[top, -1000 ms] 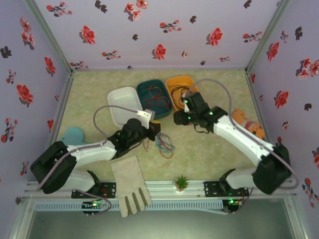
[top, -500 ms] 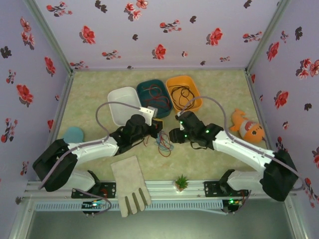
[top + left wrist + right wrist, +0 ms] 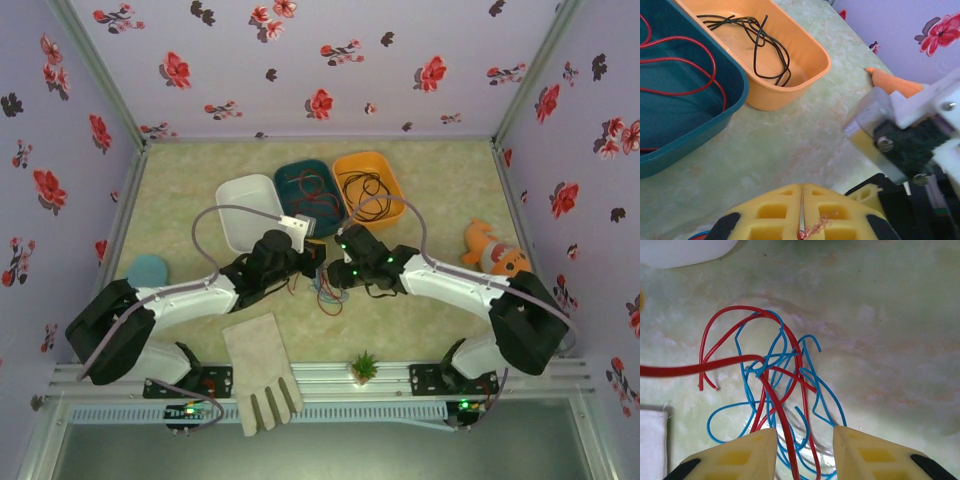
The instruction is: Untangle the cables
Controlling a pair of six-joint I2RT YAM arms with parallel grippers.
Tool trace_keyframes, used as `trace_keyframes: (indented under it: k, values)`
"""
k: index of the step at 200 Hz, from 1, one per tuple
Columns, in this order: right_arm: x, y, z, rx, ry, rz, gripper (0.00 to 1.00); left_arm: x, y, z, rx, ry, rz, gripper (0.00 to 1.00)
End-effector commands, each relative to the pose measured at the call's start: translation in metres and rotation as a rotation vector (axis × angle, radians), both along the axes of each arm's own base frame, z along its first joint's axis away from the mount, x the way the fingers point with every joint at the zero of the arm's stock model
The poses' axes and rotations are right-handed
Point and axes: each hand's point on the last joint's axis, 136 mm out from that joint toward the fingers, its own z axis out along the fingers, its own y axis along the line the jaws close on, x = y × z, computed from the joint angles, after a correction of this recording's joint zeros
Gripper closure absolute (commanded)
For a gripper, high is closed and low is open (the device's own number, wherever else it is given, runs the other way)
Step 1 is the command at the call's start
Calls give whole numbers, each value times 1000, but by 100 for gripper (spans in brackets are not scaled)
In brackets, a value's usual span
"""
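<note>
A thin red wire is clamped taut in left gripper's jaws, seemingly so right gripper's parted jaws, lower centre, can be closed on tangled thin blue wire

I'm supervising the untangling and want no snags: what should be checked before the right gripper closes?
1. Left gripper shut on the thin red wire: ok.
2. Right gripper open, ready to close: ok.
3. One strand alone between its fingers: not ok, red and the thin blue wire both lie there.
4. Red and blue uncrossed: not ok.
5. Thin black wire apart, in the orange plastic tub: ok.
</note>
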Motion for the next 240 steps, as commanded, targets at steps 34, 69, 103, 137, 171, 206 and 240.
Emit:
trace_keyframes:
  k: [34,69,103,137,171,206,240]
  values:
    - [9,-4,20,5,-59,-53,86,2,5,14,-22,-11,22,100]
    - [10,-40,32,-104,-117,-133,96,4,24,18,35,-24,84,100]
    - [9,-86,48,-201,-162,-264,99,1,57,18,116,-8,182,100]
    - [10,-135,68,-246,-193,-421,100,-5,88,18,177,0,254,100]
    - [6,-170,87,-230,-223,-541,100,-8,109,18,210,-2,312,100]
    - [1,-194,110,-262,-268,-595,100,-10,116,23,238,-15,317,100]
    - [-4,-208,126,-298,-301,-617,100,-10,130,27,285,-33,351,100]
